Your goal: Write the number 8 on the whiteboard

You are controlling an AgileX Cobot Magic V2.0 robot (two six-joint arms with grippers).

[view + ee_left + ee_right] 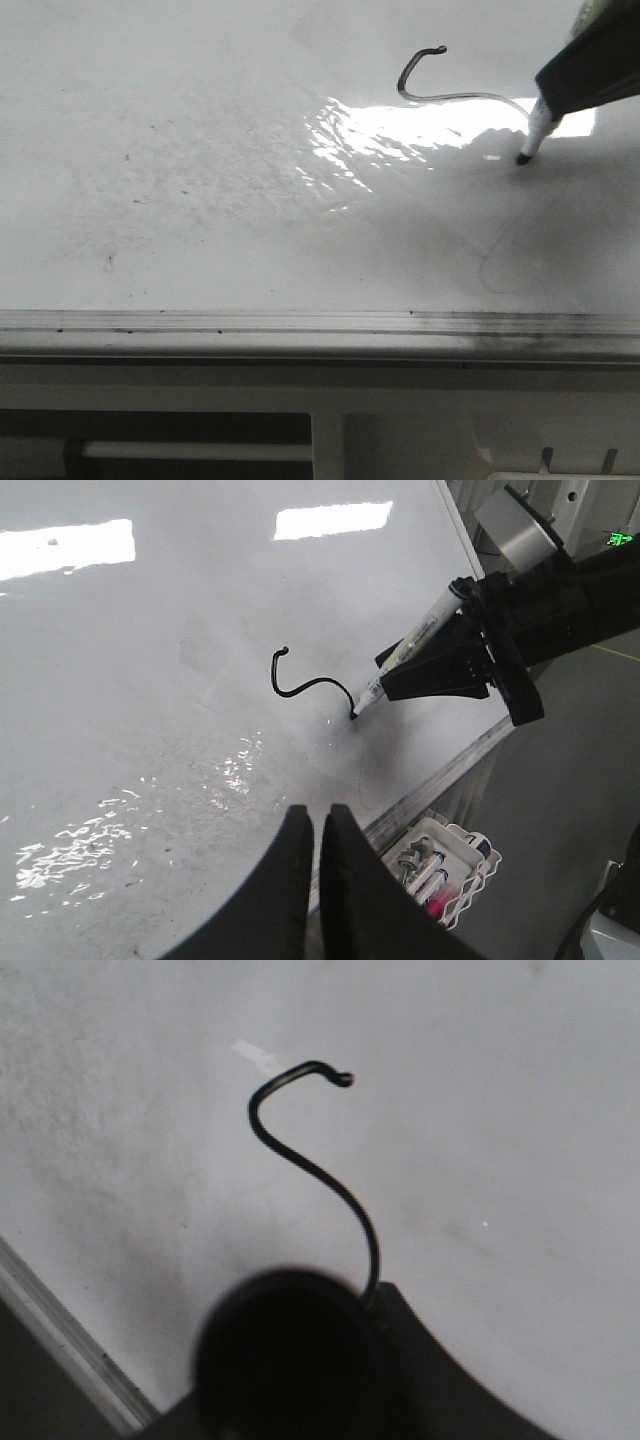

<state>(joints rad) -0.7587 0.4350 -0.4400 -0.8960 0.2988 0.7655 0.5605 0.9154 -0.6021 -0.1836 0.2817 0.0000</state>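
Note:
The whiteboard (200, 150) lies flat, glossy and smudged grey; it also fills the left wrist view (150, 630) and the right wrist view (500, 1110). A thin black marker line (402, 82) forms an open S-shaped curve with a small hook at its far end, and no closed loop shows (277, 678) (320, 1172). My right gripper (460, 660) is shut on a white marker (537, 125), whose black tip touches the board at the line's end. The marker's dark body blocks part of the bottom of my right wrist view. My left gripper (318, 825) is shut and empty above the board near its edge.
A pale metal rail (300, 322) runs along the board's near edge (450, 770). A bright glare (400, 130) lies left of the marker tip. A faint grey erased curve (500, 250) sits below the tip. A white wire basket of markers (440, 865) hangs off the board's edge.

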